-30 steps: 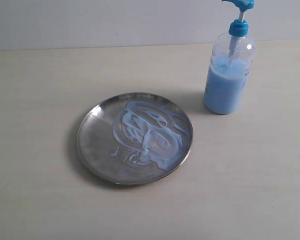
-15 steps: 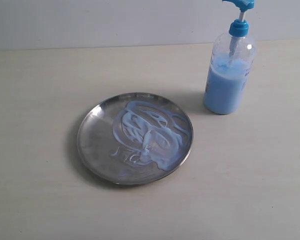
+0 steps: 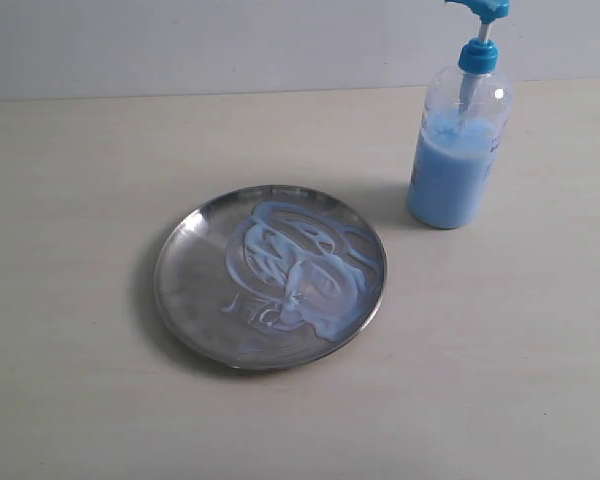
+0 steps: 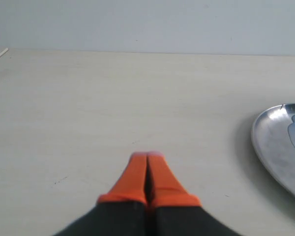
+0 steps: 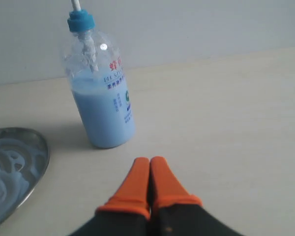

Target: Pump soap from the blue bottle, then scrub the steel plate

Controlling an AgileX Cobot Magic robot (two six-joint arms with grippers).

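In the exterior view, the steel plate (image 3: 172, 290) lay flat near the middle of the table (image 3: 70, 150). The soap (image 3: 300, 270) was spread over its right half in pale blue swirls, and its left half was bare metal. The blue bottle (image 3: 452, 165) stood upright to the far right of the plate, apart from it, with its pump head raised. Neither arm showed in this view.

In the left wrist view, the left gripper (image 4: 147, 156) had its orange fingertips pressed together with nothing between them, well above bare table. Only one edge of the plate (image 4: 271, 140) was in sight, well clear of the tips.

In the right wrist view, the right gripper (image 5: 150, 160) was likewise closed and empty. It sat near the bottle (image 5: 104, 110) but did not touch it, and the soapy edge of the plate (image 5: 40, 147) lay to the left.

With soap already on the plate, scrubbing seemed the step at hand, though no sponge or cloth was visible. The slick, shallow plate would likely slide or spin under a sideways push, since nothing pinned it. If more soap were wanted, an off-centre press on the tall pump could tip the bottle. Closed fingers would also nudge the bottle aside instead of gripping it.
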